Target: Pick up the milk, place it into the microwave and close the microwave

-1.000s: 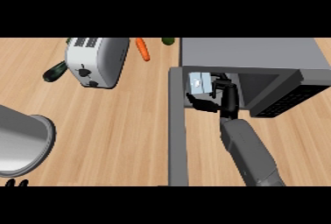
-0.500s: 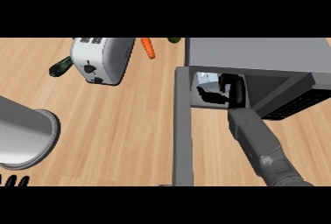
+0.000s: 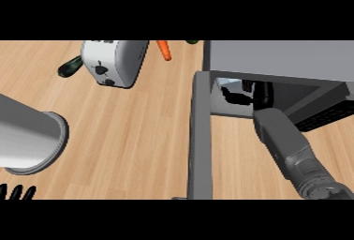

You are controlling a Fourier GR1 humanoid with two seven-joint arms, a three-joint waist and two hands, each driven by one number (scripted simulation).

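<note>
- My right hand (image 3: pixel 259 96) is reaching deeper into the microwave (image 3: pixel 276 61) than a second ago, fingers (image 3: pixel 236 98) clamping the milk (image 3: pixel 227 85).
- The milk is now inside the cavity, so I'm judging release comes next; the door (image 3: pixel 200 140) is standing open.
- My left hand (image 3: pixel 17 192) is resting far left of the microwave, fingers apart.

I can't read any text, label, brand or number on my feed. The milk carton (image 3: pixel 227 84) shows only a pale patch with bluish marks, too small for me to make out as letters. The dark panel on the microwave (image 3: pixel 290 58) shows just a fine pattern, nothing I can read.
</note>
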